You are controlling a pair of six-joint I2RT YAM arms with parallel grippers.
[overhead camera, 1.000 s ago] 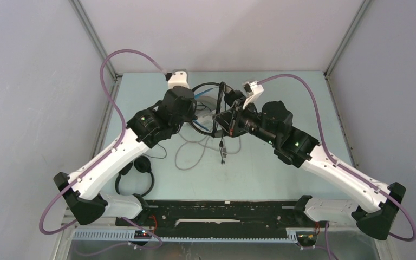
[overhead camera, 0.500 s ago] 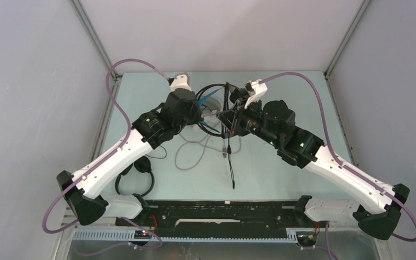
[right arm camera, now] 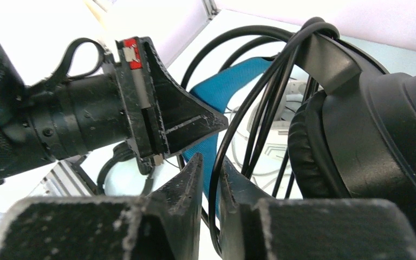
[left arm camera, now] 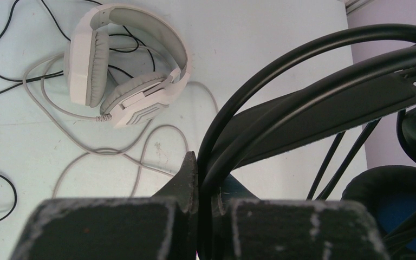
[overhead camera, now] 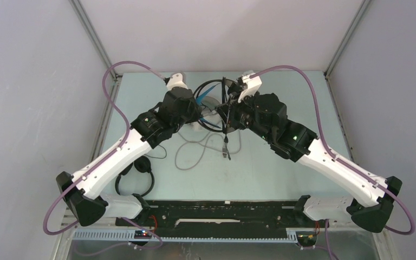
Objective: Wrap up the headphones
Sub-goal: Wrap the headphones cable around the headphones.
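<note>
Right wrist, bulky black headphones (right arm camera: 379, 135), blue accents

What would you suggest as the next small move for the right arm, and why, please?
Probably close the right tool on the thin black cable and lead another turn around the headband of the black headphones. Its jaws stand slightly apart with that cable between them, the plug end hangs unwrapped, and the left tool clamps the headband.

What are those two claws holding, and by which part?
The left gripper clamps the black headphones by the headband. A black cable runs through the right gripper's slightly parted jaws; whether it is pinched cannot be told.
</note>
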